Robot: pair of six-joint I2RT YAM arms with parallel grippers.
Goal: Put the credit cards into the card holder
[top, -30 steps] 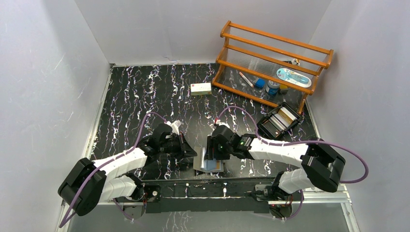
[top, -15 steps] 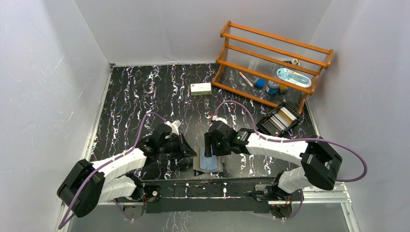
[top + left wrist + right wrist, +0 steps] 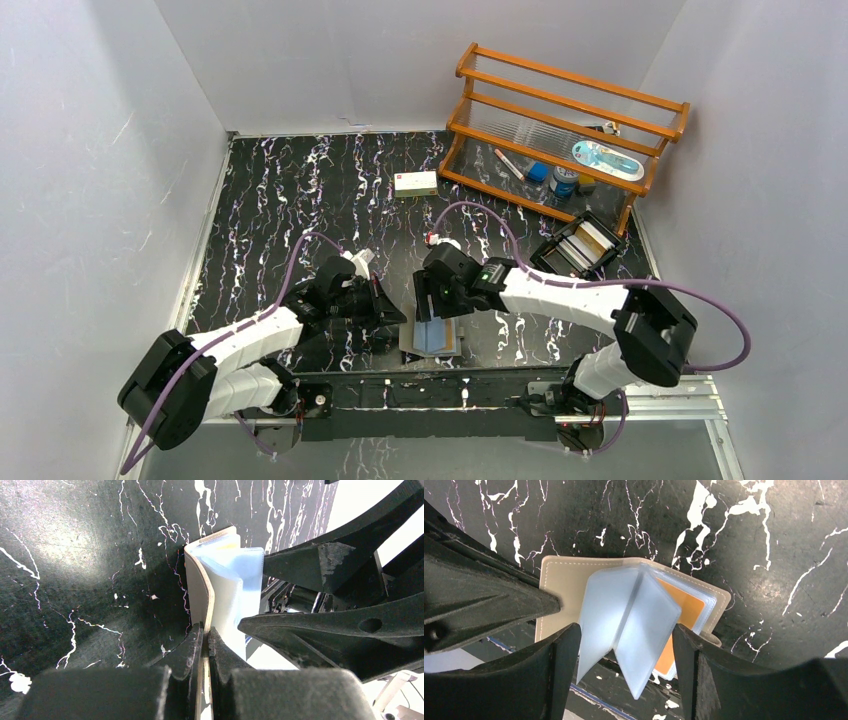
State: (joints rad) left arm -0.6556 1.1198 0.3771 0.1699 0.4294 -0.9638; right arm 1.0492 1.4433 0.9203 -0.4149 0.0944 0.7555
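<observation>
The card holder (image 3: 432, 338) lies open at the table's near edge, with a taupe cover (image 3: 561, 580) and light blue sleeves (image 3: 624, 615) fanned upward. An orange-tan card (image 3: 681, 607) sits in one of its sleeves. My left gripper (image 3: 393, 322) is shut on the edge of the holder's left cover (image 3: 200, 585), pinning it; in the left wrist view the gripper (image 3: 205, 630) clamps the thin flap. My right gripper (image 3: 438, 300) is open just above the holder; in the right wrist view the gripper (image 3: 626, 647) straddles the raised sleeves and holds nothing. Pale cards (image 3: 573, 248) stand in the black tray.
The black open-topped tray (image 3: 552, 268) sits at the right. A wooden rack (image 3: 560, 130) with small items stands at the back right. A white box with a red mark (image 3: 416, 183) lies mid-back. White walls enclose the table on three sides.
My right gripper has shifted a little away from the near edge, staying over the holder. The left gripper and the holder have not moved.
</observation>
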